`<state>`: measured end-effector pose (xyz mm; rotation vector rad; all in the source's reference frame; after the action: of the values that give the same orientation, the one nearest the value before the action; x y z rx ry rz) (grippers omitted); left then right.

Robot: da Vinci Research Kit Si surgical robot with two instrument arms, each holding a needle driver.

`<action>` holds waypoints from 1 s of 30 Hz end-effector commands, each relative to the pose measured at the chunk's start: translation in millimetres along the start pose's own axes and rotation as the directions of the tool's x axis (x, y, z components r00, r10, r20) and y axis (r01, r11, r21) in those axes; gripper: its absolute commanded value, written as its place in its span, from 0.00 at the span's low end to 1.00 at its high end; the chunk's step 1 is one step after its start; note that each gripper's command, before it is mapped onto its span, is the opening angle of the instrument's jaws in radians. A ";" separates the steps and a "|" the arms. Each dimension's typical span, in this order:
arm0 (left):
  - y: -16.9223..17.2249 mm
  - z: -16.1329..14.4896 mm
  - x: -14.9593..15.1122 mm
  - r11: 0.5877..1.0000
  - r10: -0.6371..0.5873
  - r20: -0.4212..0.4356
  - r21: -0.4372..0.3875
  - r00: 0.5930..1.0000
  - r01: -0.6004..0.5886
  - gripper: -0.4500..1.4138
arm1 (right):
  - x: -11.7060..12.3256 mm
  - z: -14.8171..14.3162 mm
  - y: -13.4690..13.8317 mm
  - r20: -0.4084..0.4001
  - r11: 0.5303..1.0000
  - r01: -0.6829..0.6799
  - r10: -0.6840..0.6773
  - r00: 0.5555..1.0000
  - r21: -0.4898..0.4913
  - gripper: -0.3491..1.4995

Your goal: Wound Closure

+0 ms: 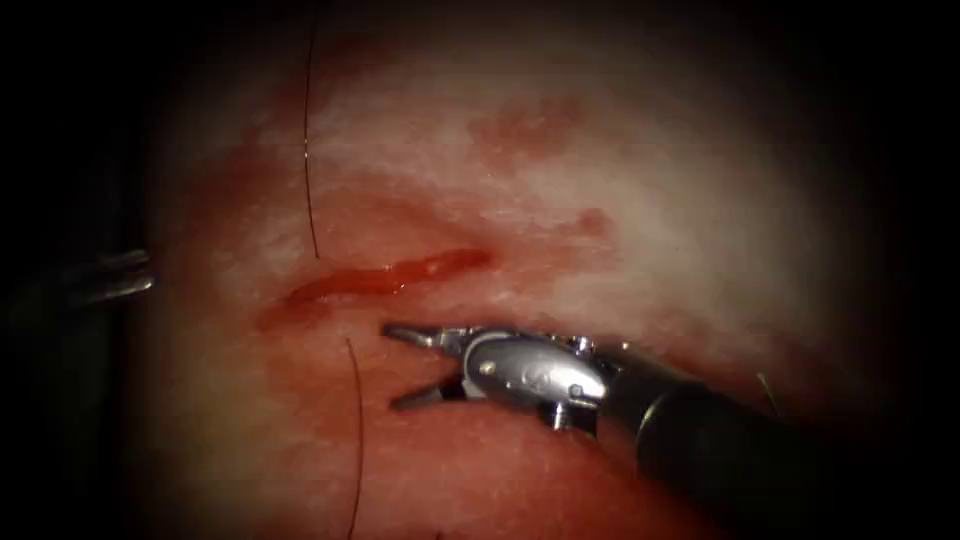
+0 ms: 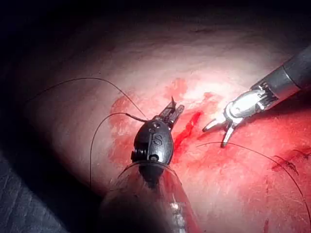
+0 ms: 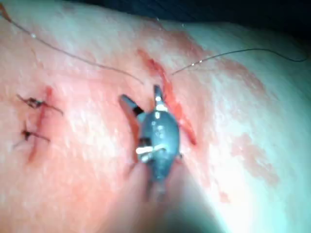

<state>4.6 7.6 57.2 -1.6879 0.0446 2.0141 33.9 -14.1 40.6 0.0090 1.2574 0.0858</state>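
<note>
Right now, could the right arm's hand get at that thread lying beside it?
Probably yes: the right hand is open and holds nothing, and the thread lies on the tissue just off its tips, nothing between.

R pincer [image 1: 395, 368] below cut [image 1: 385, 278], thread [image 1: 310, 150] above

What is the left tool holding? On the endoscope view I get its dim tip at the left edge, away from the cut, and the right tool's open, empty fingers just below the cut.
Observer: The left wrist view shows the left tool with its fingers shut on the thread, which loops away over the tissue. I cannot make out the needle.
Operator: Are any stitches placed yet? My view has the open cut and loose thread.
Observer: Yes. In the right wrist view, two dark knotted stitches sit along a closed line farther along the tissue, well away from the right tool, which holds nothing.
</note>
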 end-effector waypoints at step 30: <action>-1.4 2.0 -3.1 0.998 0.005 0.069 0.064 0.998 -0.009 0.00 | 7.9 -0.4 -9.3 -0.020 0.975 0.023 -0.018 1.000 0.221 0.00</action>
<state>4.2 8.3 60.6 -1.5774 0.0932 2.0516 35.6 -22.8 32.2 0.1877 1.2762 -0.0723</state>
